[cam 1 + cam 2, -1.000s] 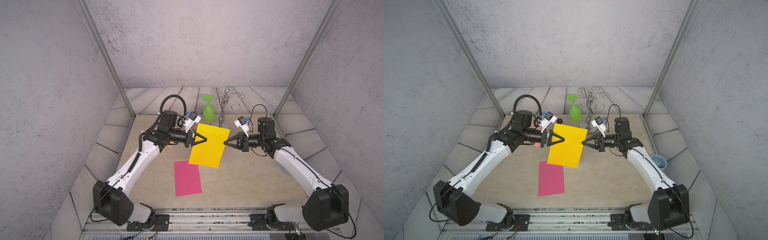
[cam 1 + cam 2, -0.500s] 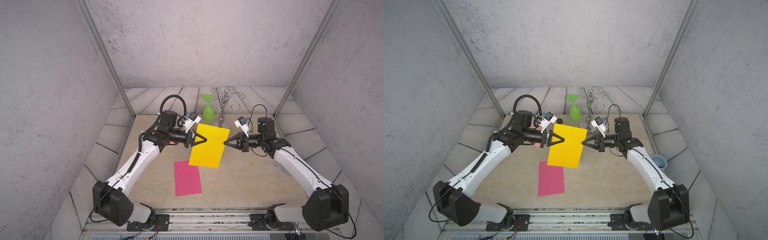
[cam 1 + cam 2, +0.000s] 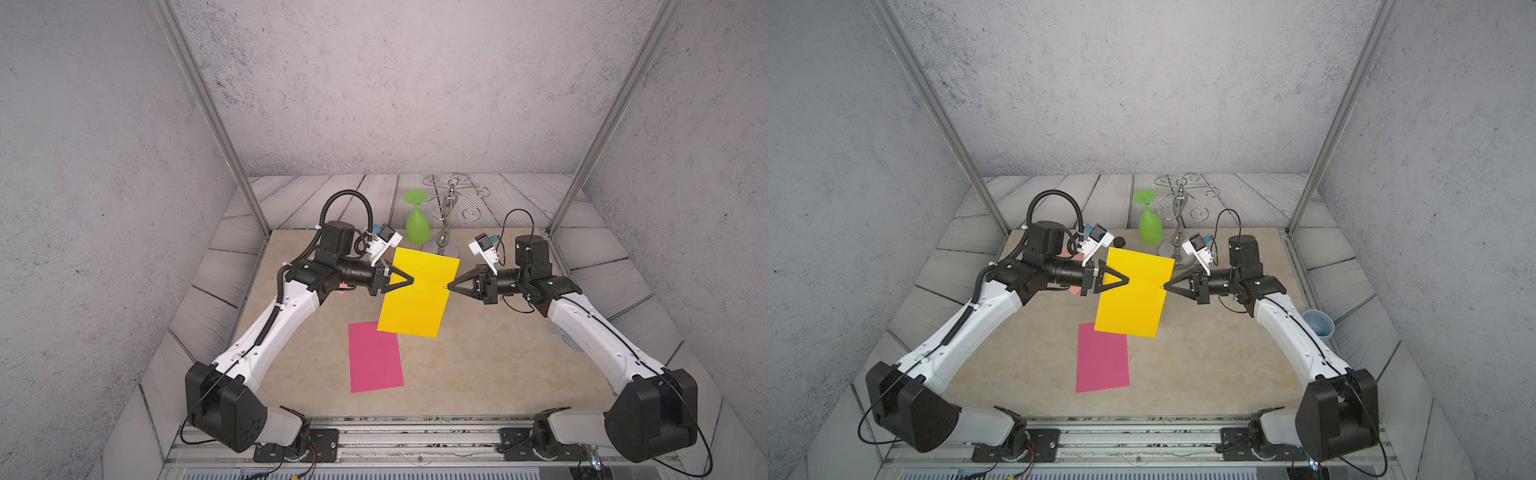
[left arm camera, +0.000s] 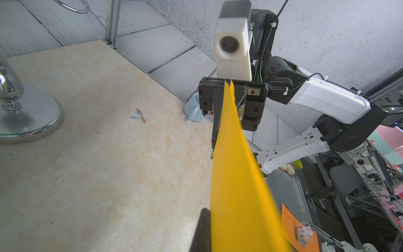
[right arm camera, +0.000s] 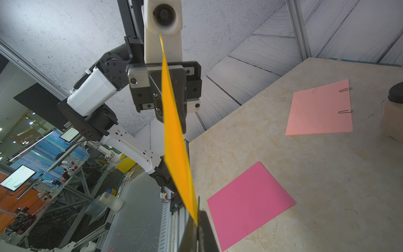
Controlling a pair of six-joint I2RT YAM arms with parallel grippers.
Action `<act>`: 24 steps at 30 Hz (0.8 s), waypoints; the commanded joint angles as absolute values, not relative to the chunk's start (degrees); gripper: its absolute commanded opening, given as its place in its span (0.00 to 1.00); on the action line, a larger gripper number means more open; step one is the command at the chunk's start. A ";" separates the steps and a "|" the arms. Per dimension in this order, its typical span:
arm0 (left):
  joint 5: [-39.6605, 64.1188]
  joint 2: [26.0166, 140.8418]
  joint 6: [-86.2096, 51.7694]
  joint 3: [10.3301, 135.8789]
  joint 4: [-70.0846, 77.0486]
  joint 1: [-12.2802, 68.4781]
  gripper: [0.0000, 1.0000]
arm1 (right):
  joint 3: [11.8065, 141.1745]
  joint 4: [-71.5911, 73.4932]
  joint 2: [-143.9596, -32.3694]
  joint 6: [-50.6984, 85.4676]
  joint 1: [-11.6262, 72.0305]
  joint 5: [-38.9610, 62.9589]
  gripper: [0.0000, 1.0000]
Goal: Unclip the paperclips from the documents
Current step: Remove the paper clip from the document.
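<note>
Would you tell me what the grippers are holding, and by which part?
The yellow sheet, held up: left gripper pinches one long edge, right gripper the opposite edge at a paperclip.

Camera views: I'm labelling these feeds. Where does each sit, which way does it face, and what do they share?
Both top views: high above the robot's base, facing down toward the back wall; both arms whole, left gripper pinching the yellow sheet, right gripper shut at its opposite edge.
Left wrist: on the left arm, facing the right arm; own finger, loose paperclips.
Right wrist: on the right arm, facing the left arm; own fingertips, magenta sheet, salmon sheet.
Shared: the yellow sheet, edge-on in both wrist views.
</note>
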State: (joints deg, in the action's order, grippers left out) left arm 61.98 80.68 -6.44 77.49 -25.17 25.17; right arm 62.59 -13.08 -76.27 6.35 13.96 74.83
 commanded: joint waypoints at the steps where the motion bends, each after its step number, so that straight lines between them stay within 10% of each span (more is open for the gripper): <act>1: 62.49 78.49 -5.27 78.13 -25.54 23.20 0.00 | 63.20 -15.08 -75.23 5.34 12.57 73.04 0.06; 24: 62.60 78.31 -5.01 78.39 -26.06 22.76 0.00 | 63.54 -15.00 -75.41 5.58 12.26 73.61 0.06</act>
